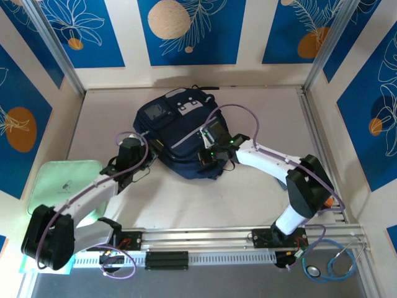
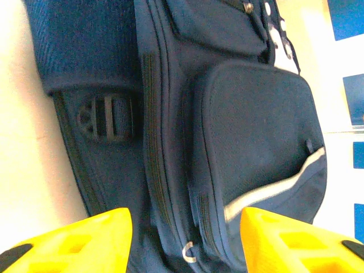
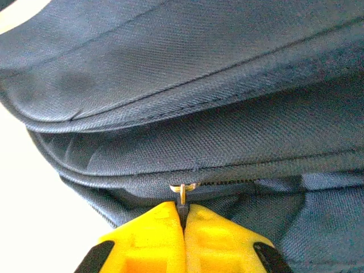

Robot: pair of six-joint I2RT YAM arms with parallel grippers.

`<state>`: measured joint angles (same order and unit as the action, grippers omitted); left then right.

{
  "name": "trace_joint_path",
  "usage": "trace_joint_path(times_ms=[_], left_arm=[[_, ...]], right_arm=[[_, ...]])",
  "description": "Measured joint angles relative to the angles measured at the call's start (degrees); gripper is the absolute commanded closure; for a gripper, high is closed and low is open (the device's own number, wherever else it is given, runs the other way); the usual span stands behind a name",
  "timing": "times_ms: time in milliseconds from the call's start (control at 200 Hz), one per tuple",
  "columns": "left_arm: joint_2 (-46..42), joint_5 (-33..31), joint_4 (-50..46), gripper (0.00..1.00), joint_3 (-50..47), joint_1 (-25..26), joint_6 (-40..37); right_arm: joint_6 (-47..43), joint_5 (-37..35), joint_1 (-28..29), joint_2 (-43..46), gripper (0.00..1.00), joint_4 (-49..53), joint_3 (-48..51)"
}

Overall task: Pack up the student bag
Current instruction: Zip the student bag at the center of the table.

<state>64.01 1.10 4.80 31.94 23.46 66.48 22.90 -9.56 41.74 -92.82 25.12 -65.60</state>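
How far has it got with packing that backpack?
Done: the student bag lies on the table. In hand: the right claw is shut on a zipper pull; the left claw hangs open beside the bag. Left: working that zip; the contents are hidden.

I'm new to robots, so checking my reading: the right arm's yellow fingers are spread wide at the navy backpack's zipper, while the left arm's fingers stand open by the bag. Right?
Not quite. The right wrist view shows the right gripper shut, pinching the zipper pull of the student bag. The left gripper does stand open by the bag.
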Motion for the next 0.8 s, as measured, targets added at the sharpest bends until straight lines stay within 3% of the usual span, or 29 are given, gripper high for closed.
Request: trace_joint_path(times_ms=[280,645,800], left_arm=[[-4.46,1.7,-1.46,0.5,-1.62,0.02,3.52],[0.31,4.55,5.97,0.66,-3.15,0.0,9.9],[2.56,5.07,9.29,0.69,-4.28,0.02,11.96]], right_arm=[[-0.39,6.73,3.69,-5.51,1.0,-2.25,-9.01],[0.13,9.64,7.06,-9.57,1.0,-4.92,-12.35],[0.5,9.64,7.06,-9.79,1.0,-4.94,-12.72]])
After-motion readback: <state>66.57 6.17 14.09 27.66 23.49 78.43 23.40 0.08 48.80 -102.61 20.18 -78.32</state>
